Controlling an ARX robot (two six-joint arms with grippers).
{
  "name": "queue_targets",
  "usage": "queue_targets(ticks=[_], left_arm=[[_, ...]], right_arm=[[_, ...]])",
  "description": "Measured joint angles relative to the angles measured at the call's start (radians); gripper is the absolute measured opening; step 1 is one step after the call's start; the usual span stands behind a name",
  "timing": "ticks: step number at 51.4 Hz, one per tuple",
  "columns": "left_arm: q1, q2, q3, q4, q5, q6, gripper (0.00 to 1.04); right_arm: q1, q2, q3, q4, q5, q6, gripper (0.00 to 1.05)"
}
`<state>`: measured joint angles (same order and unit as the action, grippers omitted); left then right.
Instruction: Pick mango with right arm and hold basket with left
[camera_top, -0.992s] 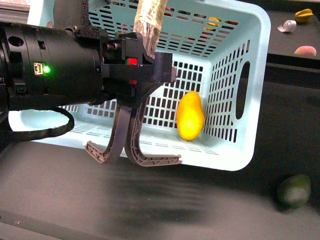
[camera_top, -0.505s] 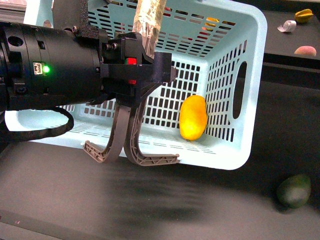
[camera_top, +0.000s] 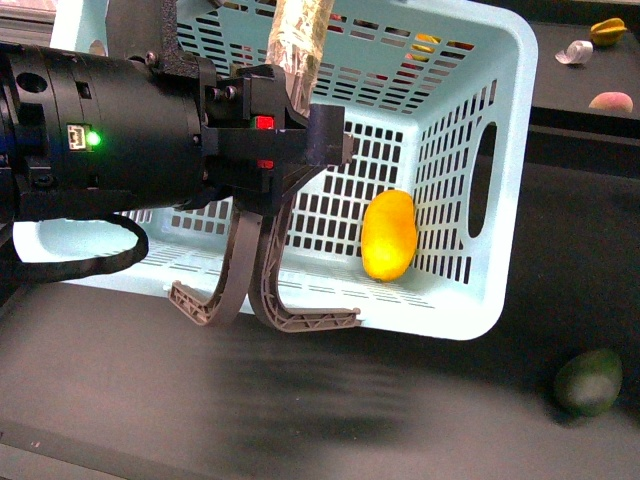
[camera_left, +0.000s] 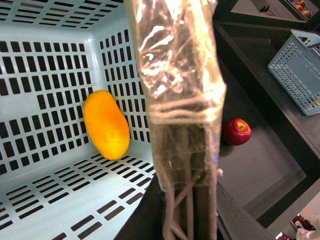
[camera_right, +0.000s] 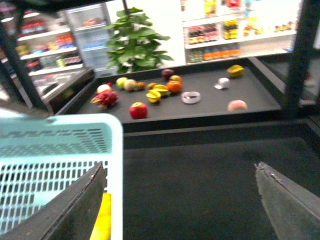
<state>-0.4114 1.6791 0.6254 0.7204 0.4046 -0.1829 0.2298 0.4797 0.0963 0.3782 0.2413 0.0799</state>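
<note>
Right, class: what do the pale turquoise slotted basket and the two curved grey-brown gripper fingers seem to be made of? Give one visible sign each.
Pale turquoise slotted basket: likely moulded plastic, smooth and slightly glossy; the signs are its even colour, regular slots and rounded rim. Curved grey-brown fingers: probably rigid matte plastic, going by the ribbed lattice along their edges.

**Left wrist view: inside the basket**

Pale turquoise basket fills about the left half of the frame; slotted walls and slotted floor in view. One mango, yellow-orange, lies on the floor at the foot of a wall, near a corner, long axis tilted. Close foreground: upright brownish post wrapped in crinkled clear film, blocking the middle of the frame. Beyond it, outside the basket, a red apple sits on a dark counter. Farther off, a grey-blue slotted basket, partly cut by the frame edge.
</note>
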Motion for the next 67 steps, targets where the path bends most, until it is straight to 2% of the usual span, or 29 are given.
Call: queue_targets(ticks=[5,17,21,25,48,51,53,67], left_arm=[[0.0,0.0,0.0,0.0,0.0,0.002,0.09],[0.0,0.0,0.0,0.0,-0.001,0.002,0.09],[0.0,0.0,0.0,0.0,-0.001,0.002,0.09],[0.0,0.0,0.0,0.0,0.0,0.002,0.09],[0.0,0.0,0.0,0.0,-0.001,0.002,0.09],[0.0,0.0,0.0,0.0,0.0,0.0,0.09],[0.0,0.0,0.0,0.0,-0.001,0.001,0.09],[-0.001,0.0,0.0,0.0,-0.001,0.002,0.09]], right_arm=[[-0.039,-0.042,-0.018,-0.024,-0.062,-0.045,0.62],[-0.106,-0.124,-0.046,-0.078,-0.124,-0.071,0.26],[-0.177,-0.154,-0.053,-0.101,-0.222,-0.074,0.14],[-0.218,-0.179,-0.058,-0.117,-0.232,-0.076,0.02],[-0.228,-0.305,-0.092,-0.199,-0.24,-0.078,0.02],[-0.228,-0.404,-0.091,-0.334,-0.24,-0.079,0.02],[-0.228,-0.444,-0.091,-0.369,-0.24,-0.079,0.02],[-0.228,-0.474,-0.091,-0.377,-0.24,-0.079,0.02]])
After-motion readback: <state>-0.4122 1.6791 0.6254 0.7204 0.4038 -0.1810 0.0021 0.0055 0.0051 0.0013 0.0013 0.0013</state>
